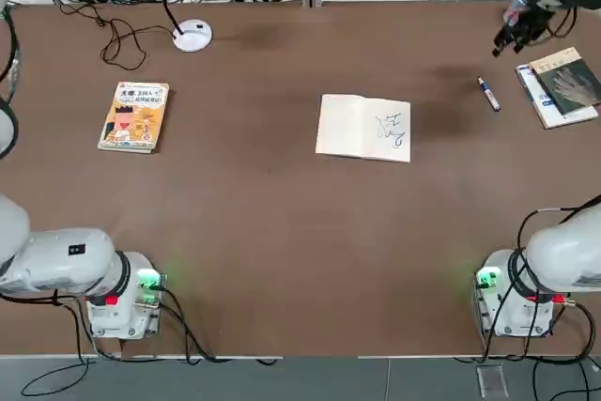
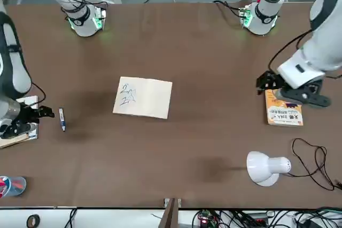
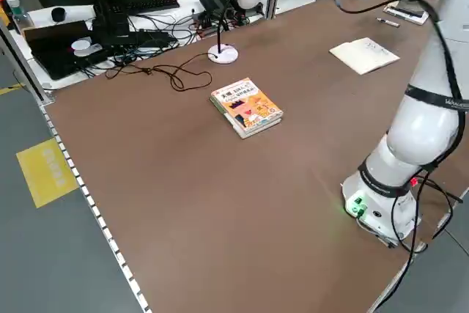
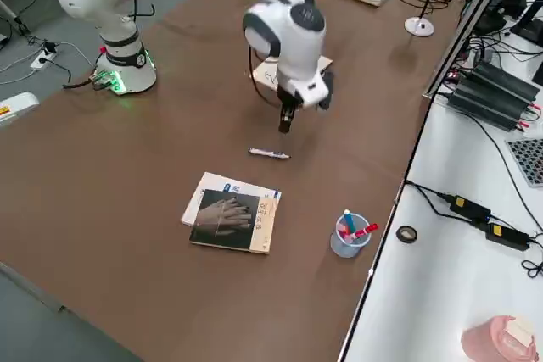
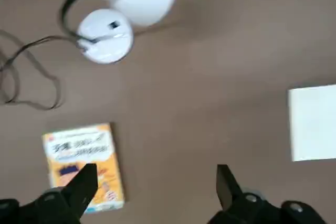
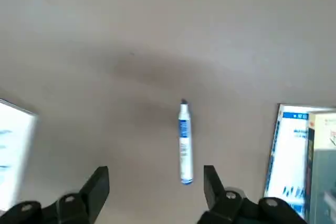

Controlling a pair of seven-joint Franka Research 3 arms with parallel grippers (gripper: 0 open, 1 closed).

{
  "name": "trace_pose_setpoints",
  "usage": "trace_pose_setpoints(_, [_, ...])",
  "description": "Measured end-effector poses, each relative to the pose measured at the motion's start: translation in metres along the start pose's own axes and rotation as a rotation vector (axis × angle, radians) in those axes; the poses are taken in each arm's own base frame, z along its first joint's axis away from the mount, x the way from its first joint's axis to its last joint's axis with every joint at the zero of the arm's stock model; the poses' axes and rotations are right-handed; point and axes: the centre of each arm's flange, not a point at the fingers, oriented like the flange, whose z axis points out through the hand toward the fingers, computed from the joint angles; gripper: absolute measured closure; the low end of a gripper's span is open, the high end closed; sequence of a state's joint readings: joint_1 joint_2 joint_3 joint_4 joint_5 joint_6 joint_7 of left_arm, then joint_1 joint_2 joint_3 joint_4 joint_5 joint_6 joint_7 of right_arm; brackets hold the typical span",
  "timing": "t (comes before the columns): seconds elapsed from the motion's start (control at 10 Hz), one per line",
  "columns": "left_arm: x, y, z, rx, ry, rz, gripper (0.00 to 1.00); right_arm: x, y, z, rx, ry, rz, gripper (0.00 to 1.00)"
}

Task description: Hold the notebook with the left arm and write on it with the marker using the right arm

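Brown table (image 1: 282,223) bears notebook (image 1: 363,127), marker (image 1: 488,94), white lamp (image 1: 192,36).

Two grippers – left gripper (image 5: 152,192), right gripper (image 6: 152,190); one marker (image 6: 184,142) just ahead of the right one; one notebook (image 1: 364,127); three other books (image 1: 134,116) (image 1: 562,84); one lamp (image 2: 267,167); one pen cup (image 4: 348,236)

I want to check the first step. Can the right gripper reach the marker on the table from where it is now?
Probably yes. The right gripper hangs open above the marker, which lies alone on bare table between the notebook and the dark-covered book; nothing blocks a straight descent.
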State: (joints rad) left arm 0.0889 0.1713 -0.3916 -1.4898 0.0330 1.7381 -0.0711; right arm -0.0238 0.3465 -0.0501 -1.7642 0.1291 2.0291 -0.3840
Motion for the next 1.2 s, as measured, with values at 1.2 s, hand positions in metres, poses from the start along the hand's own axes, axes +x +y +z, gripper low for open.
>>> trace_pose_setpoints(1.2, [-0.082,-0.067,-0.055,0.087,-0.042,-0.059,0.00,-0.053,-0.144,-0.248,-0.163,0.088,0.344,0.00])
